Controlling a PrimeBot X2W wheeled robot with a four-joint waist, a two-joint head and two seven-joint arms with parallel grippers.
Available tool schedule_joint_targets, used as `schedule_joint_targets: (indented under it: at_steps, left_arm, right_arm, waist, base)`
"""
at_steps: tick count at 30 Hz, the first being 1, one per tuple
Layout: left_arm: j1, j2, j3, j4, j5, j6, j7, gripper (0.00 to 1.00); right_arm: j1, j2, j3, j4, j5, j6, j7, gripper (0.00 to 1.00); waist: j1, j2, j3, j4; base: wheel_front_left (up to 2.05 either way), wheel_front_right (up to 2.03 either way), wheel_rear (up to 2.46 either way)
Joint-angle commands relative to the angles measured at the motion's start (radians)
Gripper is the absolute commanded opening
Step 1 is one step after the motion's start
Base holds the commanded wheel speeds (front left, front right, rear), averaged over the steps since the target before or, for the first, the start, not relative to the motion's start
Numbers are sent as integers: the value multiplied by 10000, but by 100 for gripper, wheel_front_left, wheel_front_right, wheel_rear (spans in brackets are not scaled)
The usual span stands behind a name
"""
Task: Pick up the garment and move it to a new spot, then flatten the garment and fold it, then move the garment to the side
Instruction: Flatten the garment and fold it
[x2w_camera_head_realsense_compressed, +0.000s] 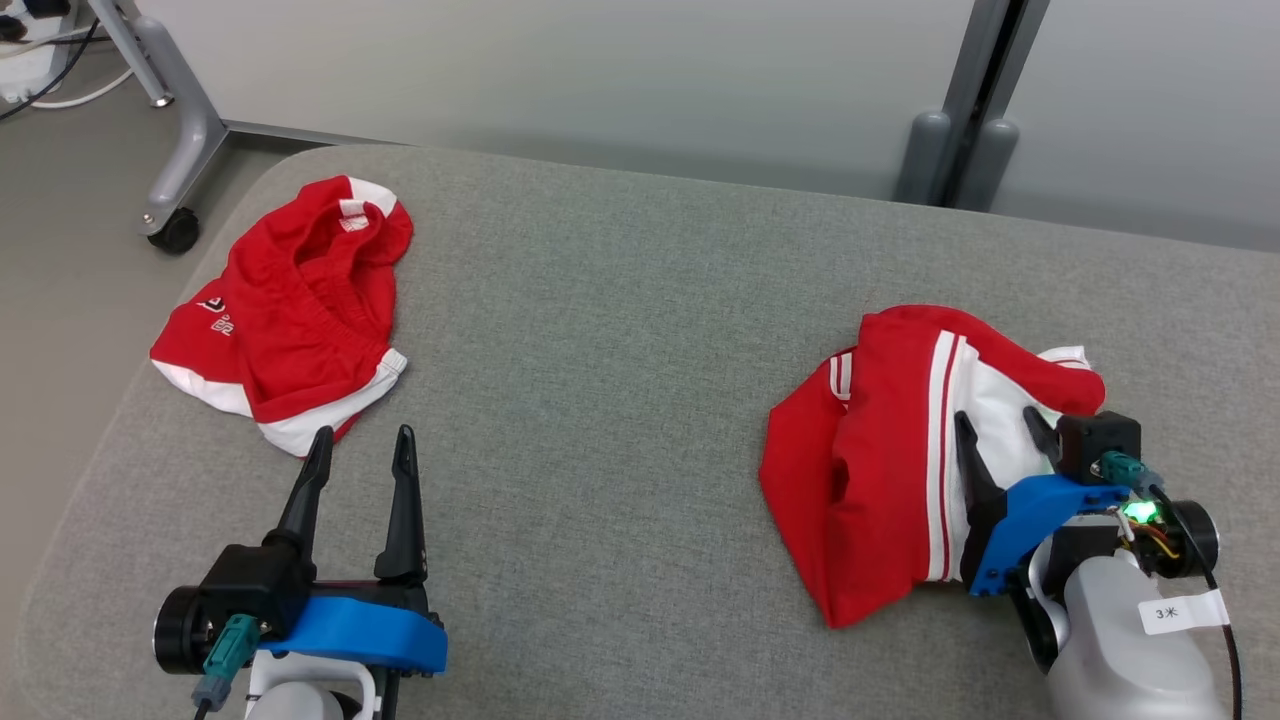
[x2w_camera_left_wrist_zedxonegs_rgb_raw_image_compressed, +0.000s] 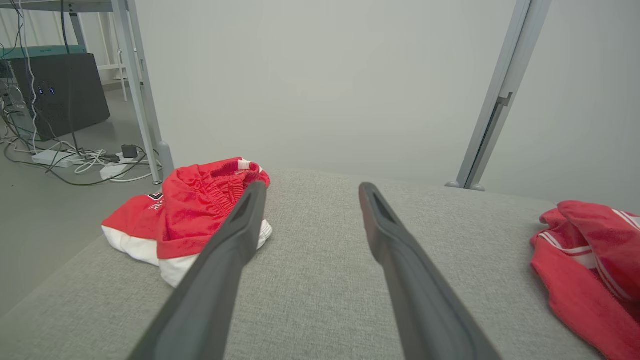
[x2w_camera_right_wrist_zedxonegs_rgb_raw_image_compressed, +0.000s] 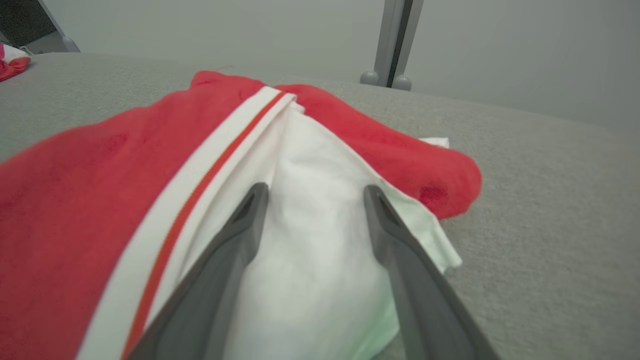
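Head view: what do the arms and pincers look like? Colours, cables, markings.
The left pincer and right pincer match: two long tapered black fingers, black body, blue bracket, teal connector with cable, pale grey forearm. The right wrist adds a green light, thin coloured wires and a white label marked 3.

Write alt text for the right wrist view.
The open right gripper sits low over the white panel of a crumpled red-and-white garment on a grey cushioned surface. A second red garment peeks in at far upper left.
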Motion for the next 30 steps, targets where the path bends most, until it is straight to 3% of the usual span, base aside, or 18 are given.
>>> schedule_joint_targets:
  at_steps: [1, 2, 3, 7, 12, 23, 30]
  left_arm:
    - [-167, 2, -23, 14, 67, -20, -29, 100]
    - [-163, -11, -19, 27, 67, -38, -29, 100]
    - [-144, -22, -4, 36, 75, -50, -29, 100]
    - [44, -57, 149, 46, 115, -72, -29, 100]
    - [213, -80, 248, 84, 152, -92, -29, 100]
    - [403, -145, 211, 150, 202, -175, -29, 100]
    - [475, -167, 219, 191, 77, -182, -29, 100]
  right_arm:
    - [-144, -43, -8, 204, 22, 2, -44, 94]
    - [-220, -45, -7, 431, 80, 2, -85, 24]
    - [-320, -46, -15, 567, 125, 2, -169, 0]
    - [-493, -49, -185, 902, 96, 2, -447, 0]
    - [-422, -143, -625, 486, -119, 2, -614, 0]
    - [480, -1145, -1705, -2527, 128, 2, -628, 0]
    - [746, -562, -446, -3771, 191, 2, -623, 0]
  waist:
    - [-2, 0, 18, 50]
    - [-2, 0, 4, 72]
    - [-2, 0, -4, 84]
    - [-2, 0, -106, -29]
    - [-2, 0, -303, -395]
    - [-2, 0, -744, -972]
    - [-2, 0, -942, -964]
  base:
    - [0, 0, 0]
    - [0, 0, 0]
    - [0, 0, 0]
    - [0, 0, 0]
    - [0, 0, 0]
    - [0, 0, 0]
    - [0, 0, 0]
